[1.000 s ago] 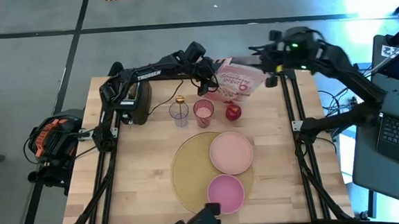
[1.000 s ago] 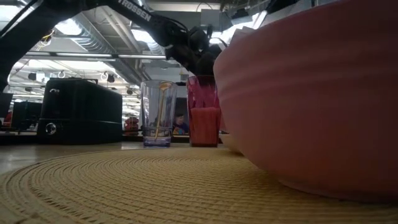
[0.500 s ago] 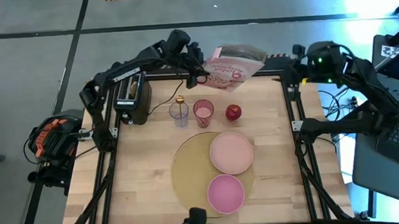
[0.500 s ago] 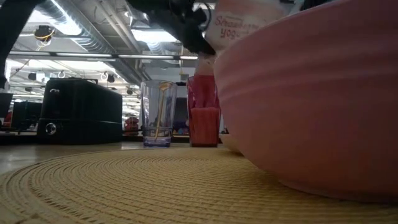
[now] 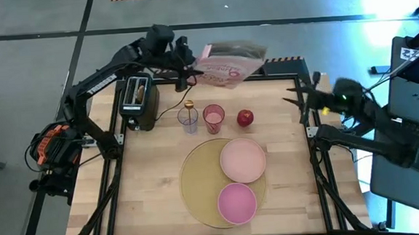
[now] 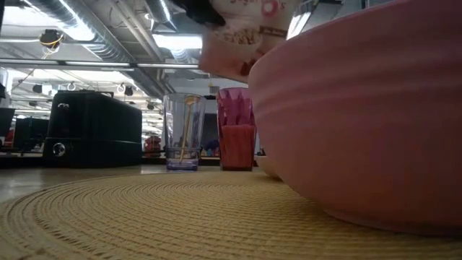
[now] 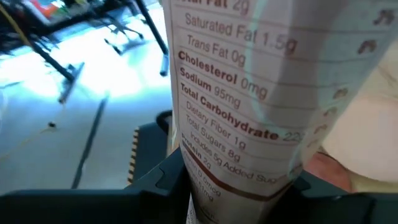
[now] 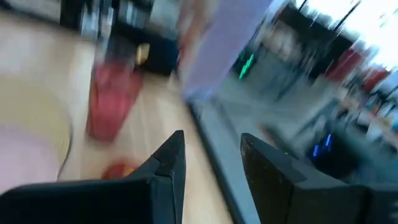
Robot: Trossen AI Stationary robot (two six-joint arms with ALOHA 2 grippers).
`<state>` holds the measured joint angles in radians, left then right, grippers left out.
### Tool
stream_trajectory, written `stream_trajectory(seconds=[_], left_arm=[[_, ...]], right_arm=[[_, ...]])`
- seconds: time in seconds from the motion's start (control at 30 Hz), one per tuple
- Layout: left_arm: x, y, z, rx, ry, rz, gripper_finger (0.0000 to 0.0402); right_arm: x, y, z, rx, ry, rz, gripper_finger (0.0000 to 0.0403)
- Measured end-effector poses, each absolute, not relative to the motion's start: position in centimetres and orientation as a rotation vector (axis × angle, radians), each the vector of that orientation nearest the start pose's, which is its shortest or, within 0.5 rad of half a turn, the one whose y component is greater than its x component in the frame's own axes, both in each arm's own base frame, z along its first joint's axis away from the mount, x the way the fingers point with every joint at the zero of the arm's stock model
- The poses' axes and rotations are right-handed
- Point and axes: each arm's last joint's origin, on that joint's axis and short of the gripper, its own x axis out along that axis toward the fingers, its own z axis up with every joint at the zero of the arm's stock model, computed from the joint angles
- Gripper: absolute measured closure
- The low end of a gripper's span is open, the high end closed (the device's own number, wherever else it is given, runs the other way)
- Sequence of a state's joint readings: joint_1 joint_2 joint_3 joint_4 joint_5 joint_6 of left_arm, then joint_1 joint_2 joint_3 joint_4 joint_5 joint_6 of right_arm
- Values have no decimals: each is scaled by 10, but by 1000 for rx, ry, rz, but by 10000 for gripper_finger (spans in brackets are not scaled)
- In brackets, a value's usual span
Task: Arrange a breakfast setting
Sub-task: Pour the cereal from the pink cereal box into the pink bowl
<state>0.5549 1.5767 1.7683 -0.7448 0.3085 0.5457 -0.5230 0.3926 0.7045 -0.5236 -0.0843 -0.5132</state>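
From the high view, the left gripper (image 5: 186,69) sits at the upper centre of the frame, beyond the far edge of the counter (image 5: 148,187), with its jaws clamped on the pink-and-white snack bag (image 5: 229,61), which hangs tilted in the air above that edge. The black toaster (image 5: 137,101) stands at the upper left of the counter with a brown toast slice (image 5: 141,88) in its slot. In a row across the middle stand a clear glass (image 5: 188,119) holding the gold spoon (image 5: 189,105), a pink cup (image 5: 213,118) and the small red apple (image 5: 245,117). Below them the tan placemat (image 5: 197,182) carries the pale pink plate (image 5: 243,160) and, nearer the bottom, the deeper-pink bowl (image 5: 236,202). The right gripper (image 5: 301,96) hangs at the right edge of the counter, holding nothing. In the low view the bowl fills the right side, on the woven placemat; the toaster stands at the left, the glass and cup at the centre, the bag at the top. The left wrist view shows the bag's nutrition panel pinched between the dark fingers (image 7: 155,180). The right wrist view, blurred, shows its two fingers (image 8: 171,163) slightly apart, empty, with the cup and apple at the left.
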Motion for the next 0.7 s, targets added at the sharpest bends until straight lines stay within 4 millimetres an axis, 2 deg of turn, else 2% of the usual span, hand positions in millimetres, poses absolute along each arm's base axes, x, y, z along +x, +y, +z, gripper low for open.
stream_trajectory(seconds=[0.17,0.27,0.43,0.57,0.7], left_arm=[[285,144,425,361,596,39,271],[286,128,424,427,678,69,271],[294,93,413,516,848,106,271],[297,63,413,613,902,118,271],[295,43,420,745,887,146,271]], right_arm=[[71,-36,281,-443,-53,-394,276],[74,-37,261,-453,-171,-394,276],[80,-41,236,-440,-244,-400,276],[82,-41,231,-439,-250,-400,276],[82,-41,231,-447,-251,-394,276]])
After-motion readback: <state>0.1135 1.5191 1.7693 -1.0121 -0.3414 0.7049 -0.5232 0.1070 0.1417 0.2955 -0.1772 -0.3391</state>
